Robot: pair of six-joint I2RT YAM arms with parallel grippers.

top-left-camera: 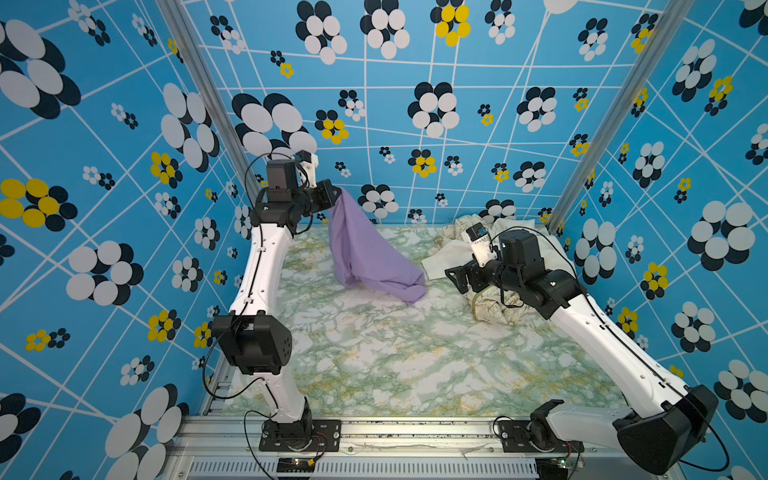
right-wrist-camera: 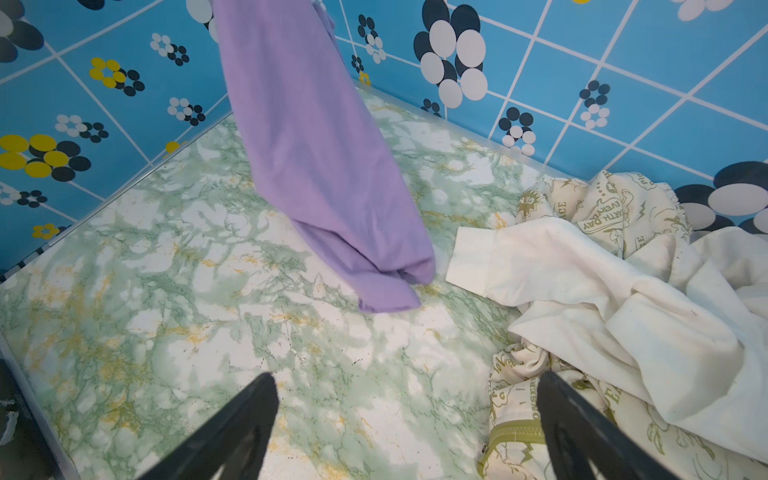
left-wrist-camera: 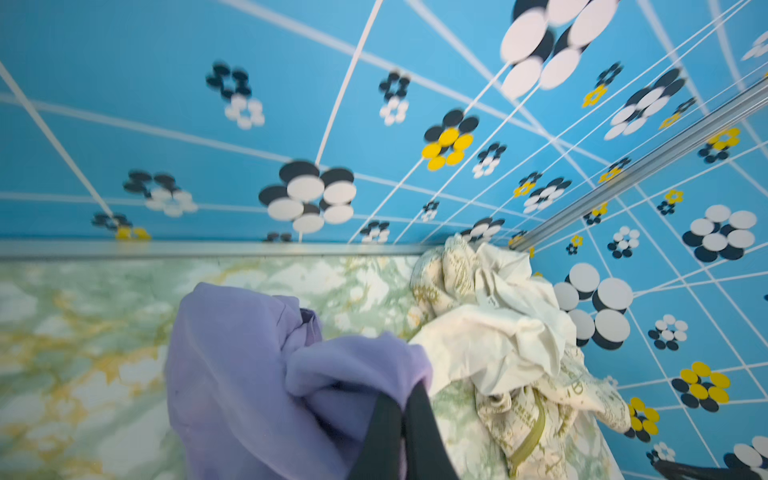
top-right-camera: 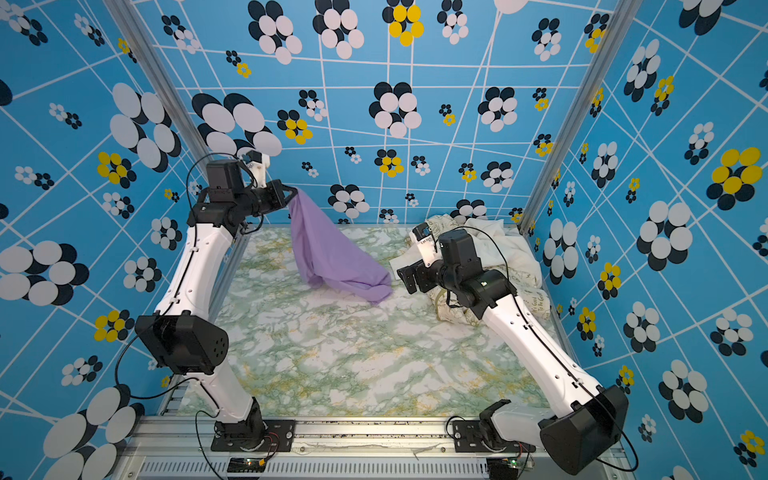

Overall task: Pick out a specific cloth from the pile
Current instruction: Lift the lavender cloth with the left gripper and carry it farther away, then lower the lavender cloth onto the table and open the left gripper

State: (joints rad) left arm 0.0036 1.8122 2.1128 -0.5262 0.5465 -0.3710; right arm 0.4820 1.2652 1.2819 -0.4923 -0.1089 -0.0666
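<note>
Two arms reach in from the near edge of the green-and-white marbled worktop [top-left-camera: 395, 361], one on each side. On the left, the left gripper [top-left-camera: 336, 195] [top-right-camera: 291, 193] is raised high over the far left corner. Its black jaws are pinched together on the top end of the plain lavender-purple soft cloth [top-left-camera: 365, 253] [top-right-camera: 328, 253]. In the left wrist view the dark fingers [left-wrist-camera: 415, 424] close on a bunched fold of that cloth [left-wrist-camera: 249, 374].

The cloth hangs from this grip as a long slanted drape, running down and rightward. Its lower end lies crumpled on the worktop around the middle of the far half. In the right wrist view that lower end [right-wrist-camera: 386, 274] rests just beside the cuff of a plain white cloth [right-wrist-camera: 582, 282], with a thin strip of worktop seemingly between them.

Further right, the right gripper [top-left-camera: 454, 279] [top-right-camera: 405, 278] hovers low at the edge of the pile [top-left-camera: 494, 309] [top-right-camera: 515, 249]. Its jaws are spread wide and hold nothing, and its two dark fingers [right-wrist-camera: 249, 415] frame bare worktop and a bit of fabric.

The pile [left-wrist-camera: 498, 324] fills the far right corner. The white cloth lies over a cream cloth with green print [right-wrist-camera: 615, 208], and an olive strap [left-wrist-camera: 530, 436] shows along the cream cloth's near side. The right forearm crosses above the pile in both top views and hides part of it.
</note>
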